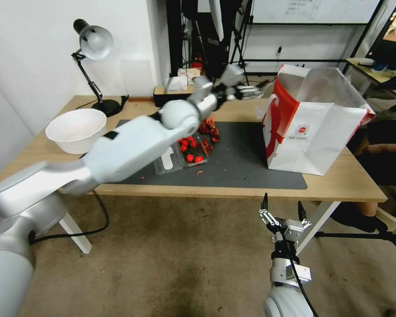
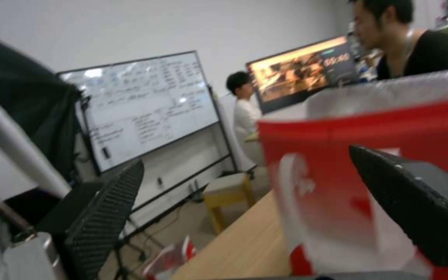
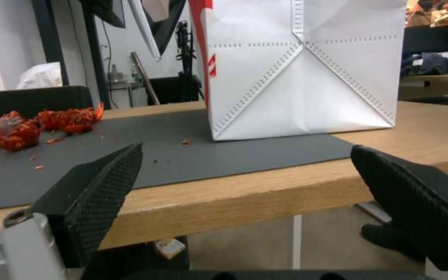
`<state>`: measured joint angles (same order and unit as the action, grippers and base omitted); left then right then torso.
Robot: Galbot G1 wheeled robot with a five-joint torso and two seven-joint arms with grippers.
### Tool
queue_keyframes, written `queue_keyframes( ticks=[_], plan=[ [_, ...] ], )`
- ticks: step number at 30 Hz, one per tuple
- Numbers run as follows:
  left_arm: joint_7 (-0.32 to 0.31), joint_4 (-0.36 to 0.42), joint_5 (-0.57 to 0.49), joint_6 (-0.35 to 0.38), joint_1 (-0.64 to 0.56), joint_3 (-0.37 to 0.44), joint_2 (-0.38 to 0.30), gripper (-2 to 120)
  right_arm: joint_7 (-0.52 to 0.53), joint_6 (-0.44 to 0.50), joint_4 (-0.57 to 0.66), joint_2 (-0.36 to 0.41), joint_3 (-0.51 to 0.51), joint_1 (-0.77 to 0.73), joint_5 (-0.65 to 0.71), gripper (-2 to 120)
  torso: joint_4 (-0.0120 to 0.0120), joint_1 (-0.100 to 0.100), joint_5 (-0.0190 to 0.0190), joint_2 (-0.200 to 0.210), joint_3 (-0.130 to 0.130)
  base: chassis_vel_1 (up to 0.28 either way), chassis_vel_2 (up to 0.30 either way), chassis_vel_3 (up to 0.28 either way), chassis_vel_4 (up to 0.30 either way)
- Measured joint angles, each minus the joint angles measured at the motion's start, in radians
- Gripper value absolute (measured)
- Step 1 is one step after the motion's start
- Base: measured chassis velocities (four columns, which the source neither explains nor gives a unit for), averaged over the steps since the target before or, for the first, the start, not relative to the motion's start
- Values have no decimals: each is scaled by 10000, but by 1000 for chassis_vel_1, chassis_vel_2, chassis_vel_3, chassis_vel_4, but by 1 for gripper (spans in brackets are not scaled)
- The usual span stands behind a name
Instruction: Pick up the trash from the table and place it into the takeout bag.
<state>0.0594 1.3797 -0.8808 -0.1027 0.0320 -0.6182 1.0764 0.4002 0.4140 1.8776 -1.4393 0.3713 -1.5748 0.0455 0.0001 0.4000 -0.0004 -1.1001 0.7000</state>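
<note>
The trash still on the table (image 1: 339, 180) is a clear plastic tray of red leftovers (image 1: 187, 154) with red shell scraps (image 1: 209, 127) beside it, lying on the dark mat (image 1: 242, 163). To its right stands the takeout bag (image 1: 312, 127), white with red sides and its mouth open. My left arm reaches over the table, and its gripper (image 1: 251, 91) hovers open and empty just left of the bag's upper edge. The left wrist view shows the bag's red side (image 2: 369, 132) close ahead between the fingers (image 2: 105, 217). My right gripper (image 1: 282, 203) is open, low in front of the table edge.
A white bowl (image 1: 76, 128) sits at the table's left end, a desk lamp (image 1: 94, 44) behind it and a tissue box (image 1: 176, 90) at the back edge. A person sits beyond the bag (image 2: 416, 42). The right wrist view faces the table edge (image 3: 234, 194) and bag (image 3: 296, 77).
</note>
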Motion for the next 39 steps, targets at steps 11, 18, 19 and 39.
queue_keyframes(
  ticks=[11,18,19,39],
  plan=[
    [27,1092,490,-35,-2456,1921,-1979,100,-25,-45,25,64,-76,9,-42,100,-1,0,0,2,-1,0,0,0,0],
    [9,1604,664,-26,-3602,2918,-2759,100,-33,-49,25,82,-125,-8,-70,100,1,1,2,1,-1,0,0,0,0],
    [8,1723,706,-26,-3896,3217,-2913,100,-35,-49,25,88,-132,-16,-83,100,-3,0,3,1,-1,0,0,0,0],
    [6,3180,1285,27,-8110,7084,-3864,100,-64,-49,-94,126,-334,16,-231,100,0,0,5,1,-1,0,0,0,0]
  ],
)
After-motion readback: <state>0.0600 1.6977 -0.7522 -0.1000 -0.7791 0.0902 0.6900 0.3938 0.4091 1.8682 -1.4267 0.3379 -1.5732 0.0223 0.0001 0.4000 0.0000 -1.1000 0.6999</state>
